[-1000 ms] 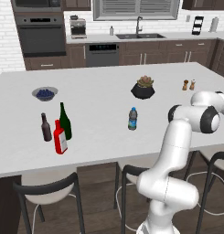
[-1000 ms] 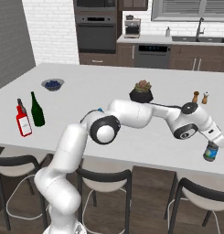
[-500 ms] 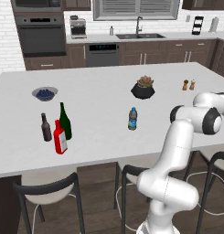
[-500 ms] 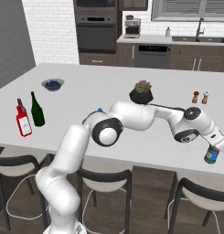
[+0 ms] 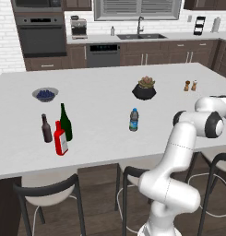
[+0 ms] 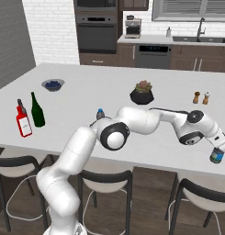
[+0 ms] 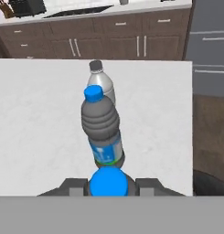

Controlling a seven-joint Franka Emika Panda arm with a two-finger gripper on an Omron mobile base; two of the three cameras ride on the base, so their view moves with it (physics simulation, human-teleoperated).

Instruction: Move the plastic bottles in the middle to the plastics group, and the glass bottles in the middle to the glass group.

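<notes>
Between the jaws, blue-capped bottle (image 7: 108, 182) (cap toward camera).

The white counter (image 5: 100, 115) is a wide island with stools along its near edge. On its left stand a green bottle (image 5: 65, 122), a brown bottle (image 5: 46, 128) just left of it, and a red bottle (image 5: 60, 139) just in front of them. Farther back on the left sits a bowl (image 5: 45, 94) of dark berries. Near the middle stands a blue-capped bottle (image 5: 133, 119). Behind it sits a dark potted plant (image 5: 144, 87), with two shakers (image 5: 191, 85) to its right. At the far right end stand another blue-capped bottle (image 7: 103, 130) and a grey one (image 7: 100, 84).
</notes>
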